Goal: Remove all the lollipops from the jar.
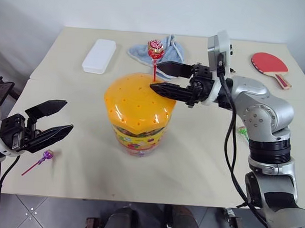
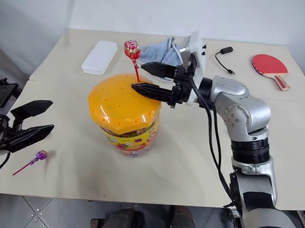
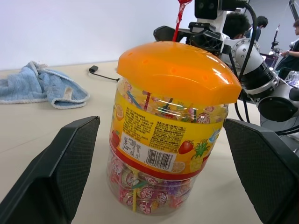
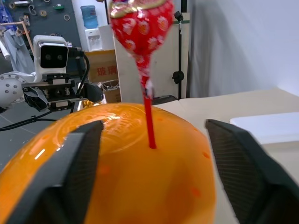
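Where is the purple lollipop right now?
The purple lollipop lies on the table near its front left edge, just below the open left gripper, left of the jar.

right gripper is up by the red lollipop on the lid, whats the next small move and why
Probably ease the right gripper a little further in and close on the stick of the red lollipop. That lollipop stands upright in a hole of the jar lid, its stick lies between the open fingers, not yet pinched, so a grip should come before any lift. The left gripper waits open beside the jar.

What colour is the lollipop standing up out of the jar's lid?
Red foil with a pale pattern, on a red stick; clearest in the right wrist view.
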